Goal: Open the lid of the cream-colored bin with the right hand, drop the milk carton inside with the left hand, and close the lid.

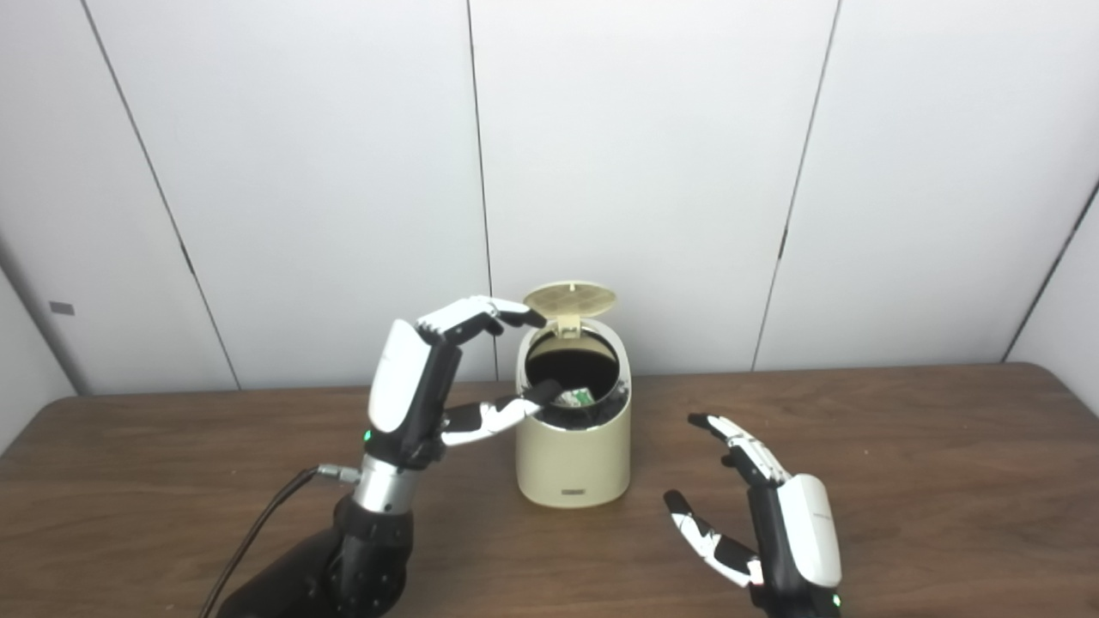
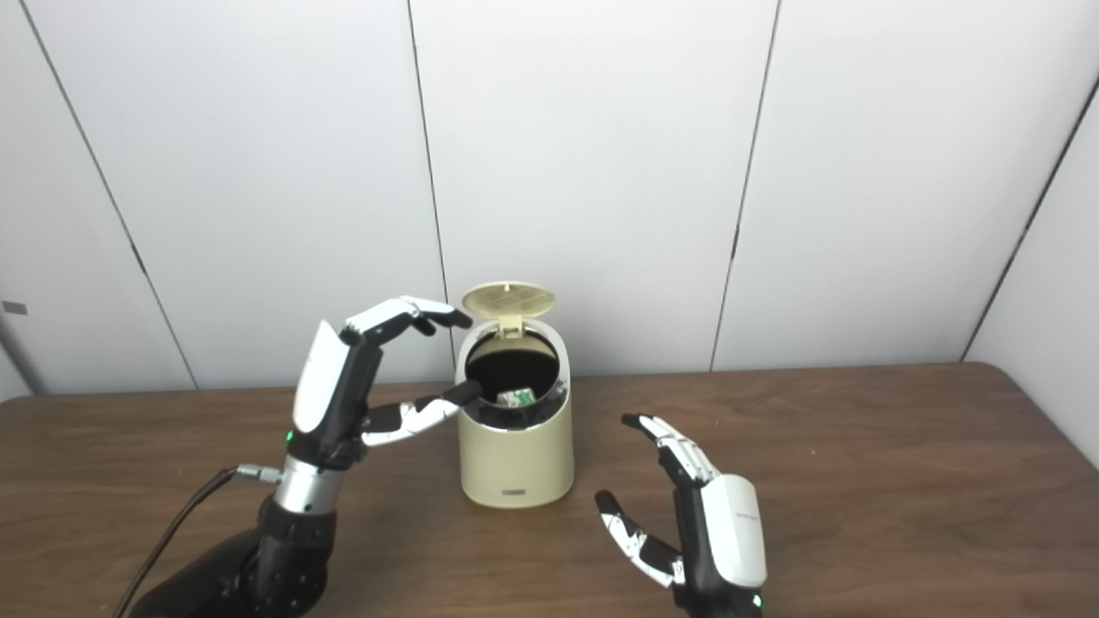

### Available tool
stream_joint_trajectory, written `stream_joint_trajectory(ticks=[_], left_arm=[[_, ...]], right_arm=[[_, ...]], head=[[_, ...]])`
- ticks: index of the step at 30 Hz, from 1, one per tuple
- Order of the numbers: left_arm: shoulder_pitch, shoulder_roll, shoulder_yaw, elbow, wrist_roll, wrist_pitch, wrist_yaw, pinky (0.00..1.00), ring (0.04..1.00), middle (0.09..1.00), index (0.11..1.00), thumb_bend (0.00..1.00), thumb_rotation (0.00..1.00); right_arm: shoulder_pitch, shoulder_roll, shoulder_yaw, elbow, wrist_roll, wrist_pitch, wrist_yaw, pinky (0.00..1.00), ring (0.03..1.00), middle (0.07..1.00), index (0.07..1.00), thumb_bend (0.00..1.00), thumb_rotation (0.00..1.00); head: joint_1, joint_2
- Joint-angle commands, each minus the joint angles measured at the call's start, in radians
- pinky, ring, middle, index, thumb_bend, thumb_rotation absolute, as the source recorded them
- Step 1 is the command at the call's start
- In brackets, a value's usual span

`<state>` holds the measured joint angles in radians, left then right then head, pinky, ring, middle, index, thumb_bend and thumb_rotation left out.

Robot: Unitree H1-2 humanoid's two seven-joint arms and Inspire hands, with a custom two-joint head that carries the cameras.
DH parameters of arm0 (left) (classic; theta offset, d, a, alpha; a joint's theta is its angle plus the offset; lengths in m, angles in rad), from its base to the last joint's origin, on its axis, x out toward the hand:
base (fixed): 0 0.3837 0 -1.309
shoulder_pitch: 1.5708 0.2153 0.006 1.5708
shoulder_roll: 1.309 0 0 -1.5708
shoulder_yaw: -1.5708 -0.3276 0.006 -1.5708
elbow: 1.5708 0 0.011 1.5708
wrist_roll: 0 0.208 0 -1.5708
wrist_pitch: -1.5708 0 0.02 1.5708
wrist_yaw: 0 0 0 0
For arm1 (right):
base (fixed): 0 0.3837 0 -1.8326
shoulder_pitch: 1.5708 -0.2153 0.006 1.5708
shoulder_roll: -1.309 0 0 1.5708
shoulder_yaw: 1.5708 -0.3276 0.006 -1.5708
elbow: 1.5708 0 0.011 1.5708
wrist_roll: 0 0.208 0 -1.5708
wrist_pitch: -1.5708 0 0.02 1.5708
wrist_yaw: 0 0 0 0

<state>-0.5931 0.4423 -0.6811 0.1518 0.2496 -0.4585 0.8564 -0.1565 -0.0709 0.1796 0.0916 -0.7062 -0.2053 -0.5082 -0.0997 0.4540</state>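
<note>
We see white wall panels [image 1: 635, 172] with dark seams behind a brown wood-grain bench [image 1: 901, 463], whose far edge runs along the wall and whose far right corner is rounded. The cream-colored bin [image 1: 573, 455] stands near the middle of the bench, closer to the far edge than the near one; it is a smooth rounded cylinder with a small dark label at its base. Its round lid [image 1: 571, 299] is hinged at the back and stands tipped open, showing a ribbed underside. The opening is dark, and inside it, against the near rim, we make out the milk carton [image 1: 582, 396] as a small green and white patch; most of it is hidden.

Our left hand [image 1: 429, 378] is raised just left of the bin, white-shelled with black fingertips. Its fingers are spread and hold nothing: the upper fingertips [image 1: 524, 316] reach toward the left edge of the lid, and the thumb [image 1: 506, 412] lies at the bin's left rim; we cannot tell whether either one touches. A dark cable [image 1: 258, 532] trails from the wrist toward the near edge.

Our right hand [image 1: 773, 515] sits low near the near edge, right of the bin and apart from it, fingers splayed, empty
</note>
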Motion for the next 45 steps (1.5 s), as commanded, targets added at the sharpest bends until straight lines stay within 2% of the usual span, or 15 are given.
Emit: stream_joint_trajectory(ticks=[1, 2, 3, 5, 8, 10, 12, 16, 18, 20, 23, 28, 33, 40, 45], left_arm=[[0.033, 0.023, 0.07, -0.063, -0.051, -0.011, -0.053, 0.62, 0.639, 0.694, 0.741, 0.51, 0.39], [0.08, 0.022, 0.108, -0.096, -0.087, -0.011, -0.099, 0.61, 0.631, 0.692, 0.742, 0.5, 0.39], [0.114, 0.016, 0.141, -0.118, -0.112, -0.011, -0.14, 0.58, 0.625, 0.69, 0.752, 0.52, 0.41], [0.181, -0.004, 0.201, -0.15, -0.2, -0.011, -0.251, 0.57, 0.638, 0.702, 0.774, 0.55, 0.45], [0.267, -0.049, 0.286, -0.166, -0.288, -0.011, -0.389, 0.58, 0.655, 0.719, 0.8, 0.59, 0.53], [0.314, -0.073, 0.33, -0.17, -0.319, -0.01, -0.462, 0.62, 0.681, 0.745, 0.822, 0.57, 0.62], [0.355, -0.09, 0.359, -0.175, -0.368, 0.003, -0.545, 0.71, 0.745, 0.802, 0.868, 0.62, 0.74], [0.417, -0.123, 0.411, -0.182, -0.4, 0.057, -0.669, 0.84, 0.869, 0.91, 0.956, 0.7, 0.81], [0.443, -0.145, 0.44, -0.197, -0.398, 0.123, -0.7, 0.86, 0.904, 0.939, 0.972, 0.63, 0.86], [0.461, -0.165, 0.463, -0.208, -0.391, 0.175, -0.73, 0.9, 0.938, 0.964, 0.991, 0.59, 0.86], [0.47, -0.196, 0.491, -0.2, -0.371, 0.197, -0.77, 0.9, 0.935, 0.962, 0.987, 0.59, 0.84], [0.477, -0.244, 0.53, -0.178, -0.381, 0.216, -0.835, 0.91, 0.926, 0.955, 0.975, 0.62, 0.82], [0.476, -0.283, 0.563, -0.154, -0.387, 0.22, -0.88, 0.89, 0.924, 0.951, 0.967, 0.6, 0.82], [0.473, -0.32, 0.593, -0.121, -0.365, 0.211, -0.913, 0.88, 0.919, 0.938, 0.955, 0.63, 0.83], [0.477, -0.337, 0.596, -0.118, -0.341, 0.206, -0.927, 0.87, 0.905, 0.926, 0.931, 0.62, 0.83]], right_arm=[[0.023, 0.029, 0.001, 0.064, 0.034, -0.026, -0.007, 0.68, 0.803, 0.828, 0.798, 0.22, 0.4], [0.016, 0.031, -0.001, 0.012, 0.034, -0.001, 0.014, 0.68, 0.806, 0.83, 0.801, 0.22, 0.44], [0.012, 0.032, -0.002, -0.026, 0.033, 0.018, 0.029, 0.69, 0.817, 0.838, 0.813, 0.25, 0.58], [-0.01, 0.027, -0.001, -0.114, 0.01, 0.065, 0.074, 0.73, 0.84, 0.856, 0.835, 0.3, 0.73], [-0.071, 0.003, 0.001, -0.207, -0.023, 0.117, 0.15, 0.76, 0.862, 0.874, 0.854, 0.37, 0.82], [-0.115, -0.013, -0.005, -0.25, -0.035, 0.146, 0.202, 0.78, 0.886, 0.894, 0.876, 0.44, 0.86], [-0.166, -0.031, -0.011, -0.29, -0.052, 0.181, 0.26, 0.78, 0.907, 0.907, 0.885, 0.56, 0.9], [-0.279, -0.088, 0.0, -0.393, -0.1, 0.262, 0.438, 0.84, 0.941, 0.895, 0.905, 0.72, 0.99], [-0.33, -0.101, 0.012, -0.449, -0.126, 0.321, 0.546, 0.91, 0.942, 0.867, 0.884, 0.74, 1.0], [-0.379, -0.109, 0.025, -0.493, -0.16, 0.386, 0.656, 0.91, 0.951, 0.872, 0.87, 0.71, 0.99], [-0.44, -0.115, 0.038, -0.509, -0.201, 0.444, 0.765, 0.89, 0.937, 0.864, 0.854, 0.7, 0.98], [-0.509, -0.116, 0.046, -0.49, -0.266, 0.469, 0.825, 0.86, 0.902, 0.838, 0.821, 0.74, 0.95], [-0.551, -0.112, 0.041, -0.5, -0.303, 0.507, 0.892, 0.95, 0.946, 0.874, 0.852, 0.72, 0.9], [-0.623, -0.124, 0.06, -0.43, -0.364, 0.515, 0.957, 0.9, 0.922, 0.863, 0.838, 0.72, 0.89], [-0.66, -0.149, 0.081, -0.357, -0.374, 0.487, 0.98, 0.91, 0.898, 0.829, 0.793, 0.77, 0.91]], head=[[0.0, 0.0], [0.003, 0.0], [0.003, 0.0], [0.006, -0.001], [0.01, -0.005], [0.011, -0.006], [0.011, -0.007], [0.009, -0.008], [0.009, -0.01], [0.005, -0.01], [-0.007, -0.007], [-0.038, -0.003], [-0.057, -0.001], [-0.064, -0.002], [-0.064, -0.003]])
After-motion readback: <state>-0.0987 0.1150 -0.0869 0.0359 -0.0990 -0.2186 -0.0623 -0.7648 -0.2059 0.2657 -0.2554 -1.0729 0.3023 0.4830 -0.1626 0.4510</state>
